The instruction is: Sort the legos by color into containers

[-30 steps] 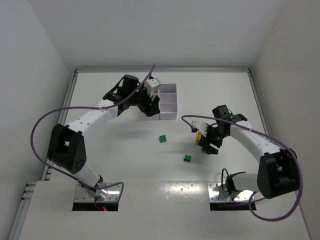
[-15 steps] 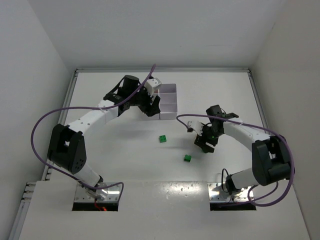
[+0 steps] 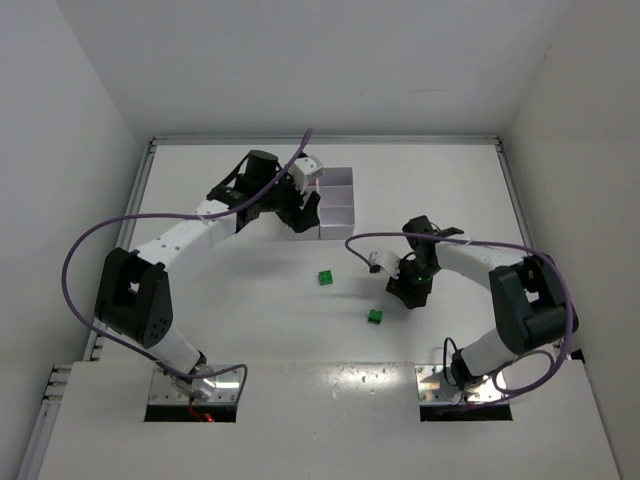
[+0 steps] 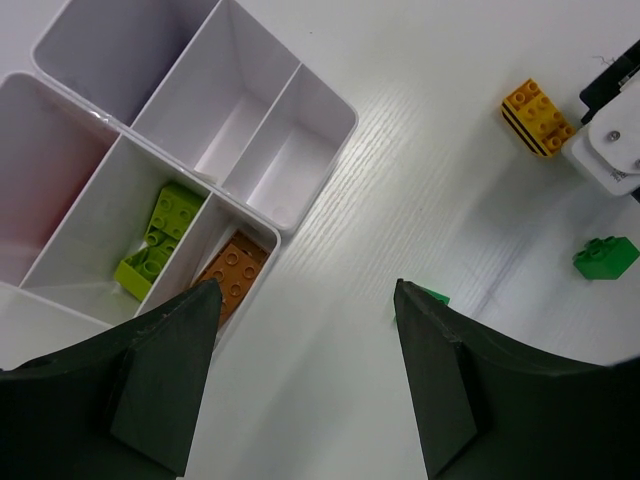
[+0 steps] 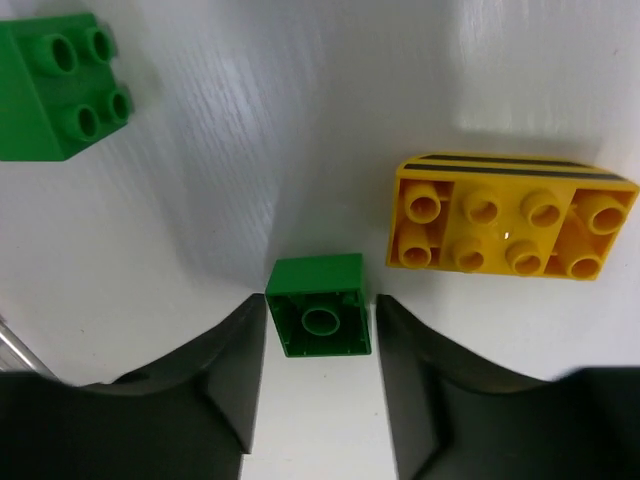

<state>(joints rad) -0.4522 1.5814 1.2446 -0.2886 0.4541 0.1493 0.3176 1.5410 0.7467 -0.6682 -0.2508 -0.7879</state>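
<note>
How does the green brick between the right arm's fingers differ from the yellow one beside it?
The green brick shows its hollow underside; the yellow brick has eight studs and is wider. The yellow brick has black side stripes; the green brick is plain. The green brick sits between the fingers; the yellow brick lies outside them. Only the yellow brick lies studs-up.
</note>
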